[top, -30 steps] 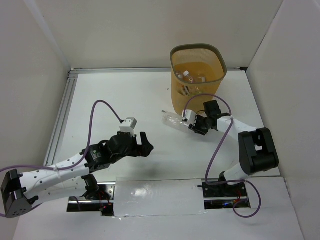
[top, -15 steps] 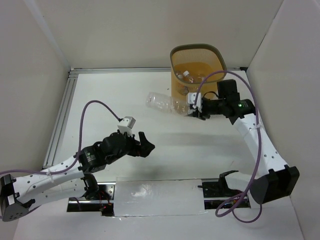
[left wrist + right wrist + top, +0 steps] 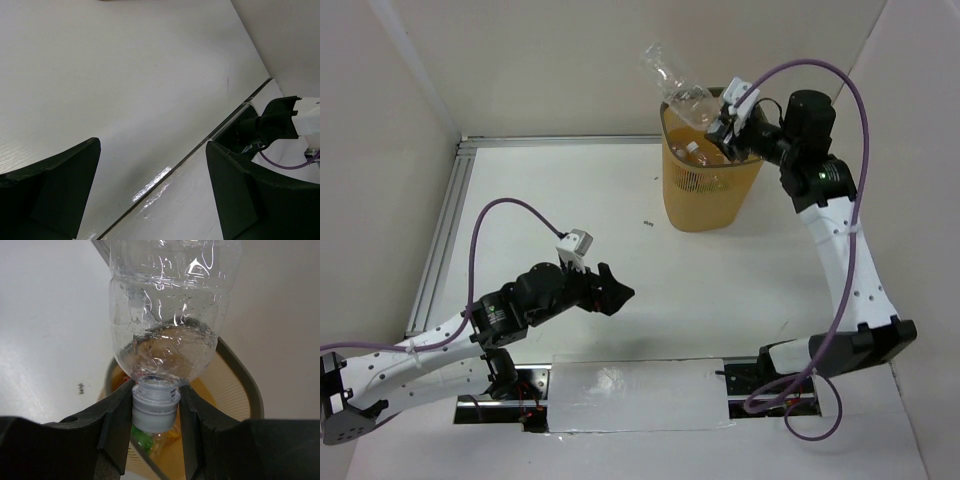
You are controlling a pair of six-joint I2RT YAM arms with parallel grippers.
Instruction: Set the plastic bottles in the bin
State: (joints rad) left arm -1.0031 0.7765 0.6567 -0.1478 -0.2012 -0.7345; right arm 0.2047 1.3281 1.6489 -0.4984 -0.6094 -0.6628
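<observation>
Two end effectors logged. Right end effector (image 3: pixel 156 407): fingers nearly closed, clamped on the neck and white cap of a clear bottle (image 3: pixel 167 315), one pad on each side of the cap. The bottle is empty and unlabelled, its body pointing away from the wrist.

Left end effector (image 3: pixel 152 195): fingers spread wide, nothing between them, held low over the near left part of the tabletop (image 3: pixel 570 190).

Right wrist view only: the grip on the cap at close range, the grey-brown rim of the bin (image 3: pixel 246 390) curving just behind the fingers, and a bit of green plastic (image 3: pixel 142 437) inside below the cap.

Top view only: the full length of the held bottle, slanting up and to the left from the right end effector. The bin stands at the far edge of the tabletop, with a white-capped bottle (image 3: pixel 695 152) lying inside.

Position: the held bottle is raised above the bin's rim, with the capped end over the opening and the base reaching out past the far left corner. The left end effector is well apart from the bin.
</observation>
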